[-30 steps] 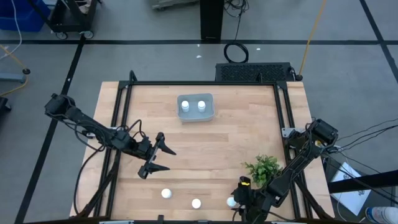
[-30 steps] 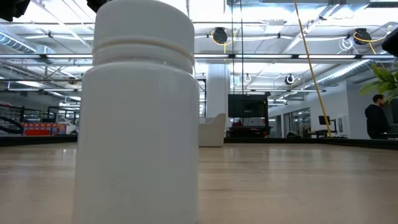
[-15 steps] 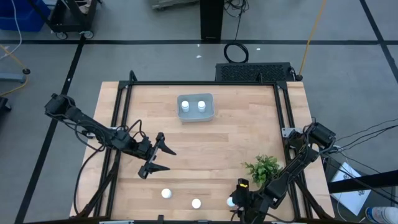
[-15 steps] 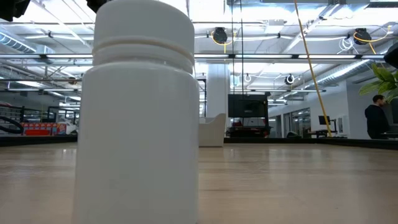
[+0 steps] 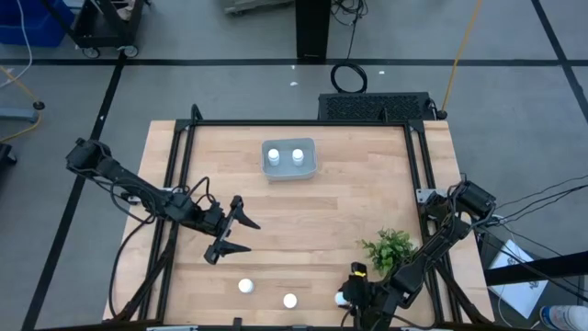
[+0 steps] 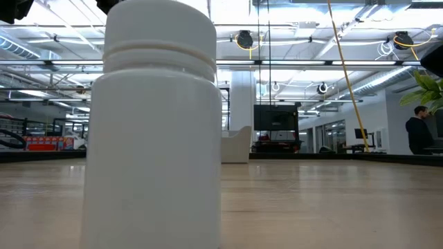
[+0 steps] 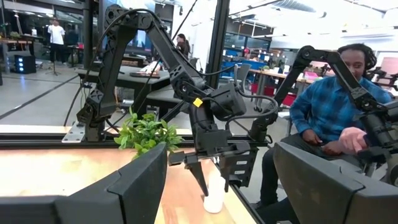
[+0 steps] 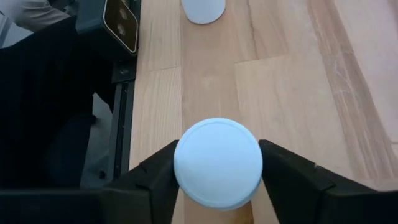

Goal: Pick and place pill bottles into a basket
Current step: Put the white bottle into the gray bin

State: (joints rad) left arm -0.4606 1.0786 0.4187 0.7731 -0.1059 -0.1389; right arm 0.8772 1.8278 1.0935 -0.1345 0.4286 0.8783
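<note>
Worktop: pale wood planks in a black frame, on a grey floor with dark tape lines. Low view: open hall beyond, ceiling lights; a person stands far off.

Pill bottles: white cylinders, round caps. 2 stand in the basket, pale grey-blue, at the far centre. 2 stand apart on the near edge. The 5th stands between the fingers of the right hand, just beside both; contact not discernible. Green plant close by.

Left hand: over the near-left worktop, fingers spread, holding nothing.
</note>
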